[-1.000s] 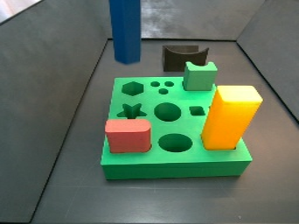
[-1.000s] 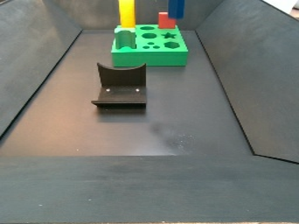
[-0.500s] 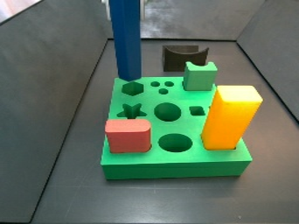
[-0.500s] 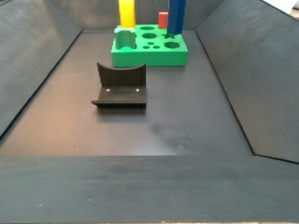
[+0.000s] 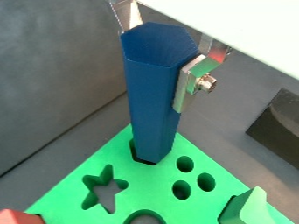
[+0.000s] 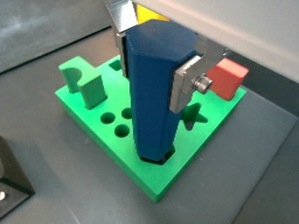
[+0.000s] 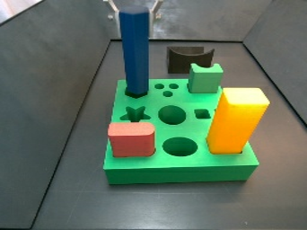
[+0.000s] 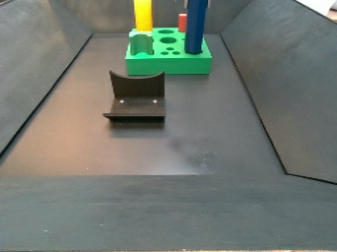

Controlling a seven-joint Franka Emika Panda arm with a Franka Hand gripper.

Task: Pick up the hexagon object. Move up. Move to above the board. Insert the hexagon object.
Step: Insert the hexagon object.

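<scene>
The hexagon object (image 7: 135,54) is a tall dark-blue prism standing upright, its lower end just above the hexagon hole at the board's far left corner. The board (image 7: 180,171) is a thick bright-green slab with star, circle and square cut-outs. My gripper (image 7: 135,15) is above the board, shut on the rod's top part. In both wrist views the silver fingers (image 5: 193,77) (image 6: 184,83) press on opposite sides of the hexagon object (image 5: 156,96) (image 6: 155,96), above the board (image 5: 158,179) (image 6: 187,149). In a side view the hexagon object (image 8: 194,28) rises above the board (image 8: 171,65).
On the board stand a tall yellow-orange block (image 7: 236,119), a red block (image 7: 132,137) and a small green notched block (image 7: 206,77). The dark fixture (image 7: 186,57) (image 8: 136,95) stands on the floor beside the board. Grey walls enclose the floor.
The hexagon object has come down from above the board until its lower end is just above the hexagon hole. The gripper's fingers have dropped into the side view.
</scene>
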